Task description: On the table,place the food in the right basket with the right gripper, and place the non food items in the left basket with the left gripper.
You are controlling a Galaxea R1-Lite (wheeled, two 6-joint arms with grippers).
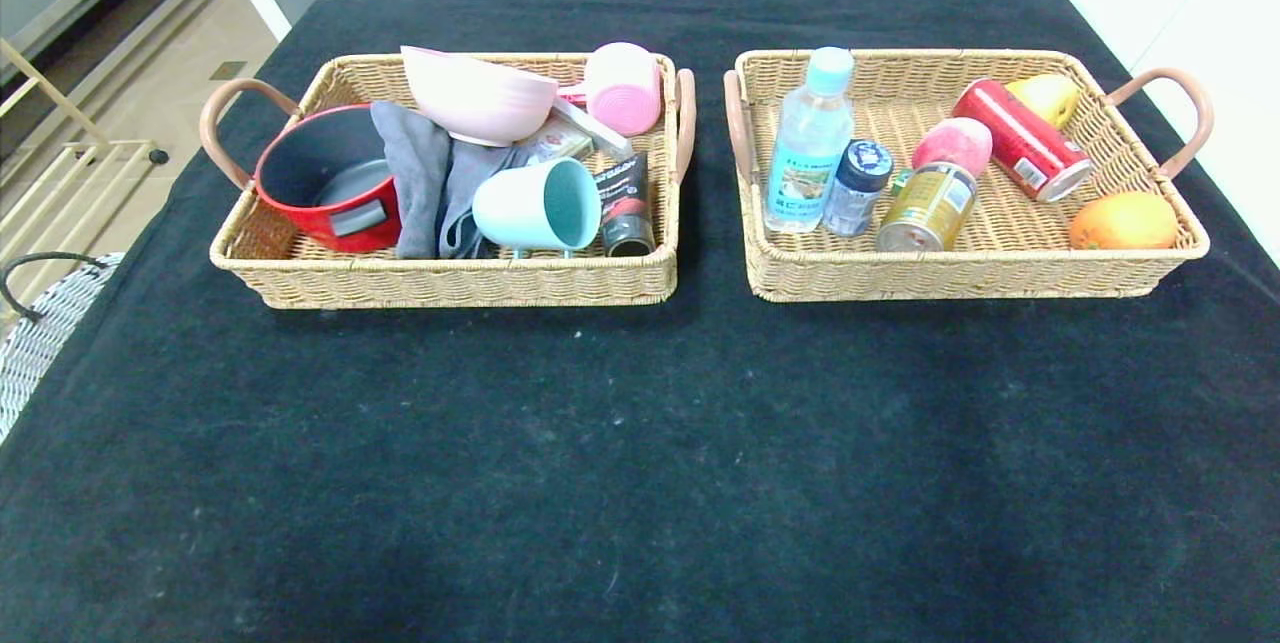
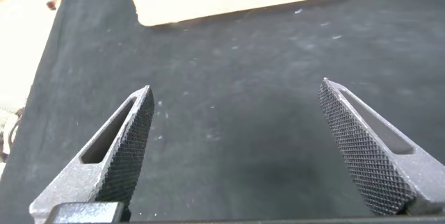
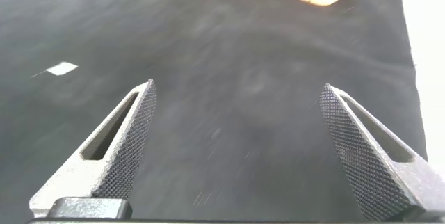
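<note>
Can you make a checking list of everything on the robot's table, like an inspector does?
Surface: table under black cloth, bare in front of the baskets.
Job's things: left basket holds grey towel, pink bowl, black tube. Right basket holds water bottle, small jar, gold can.
Clutter: red pot, mint cup, pink cup; red can, peach, orange.
Grippers: left gripper and right gripper open, empty, over cloth.
Cables: nothing seen.
Surroundings: white wicker chair, tiled floor.
</note>
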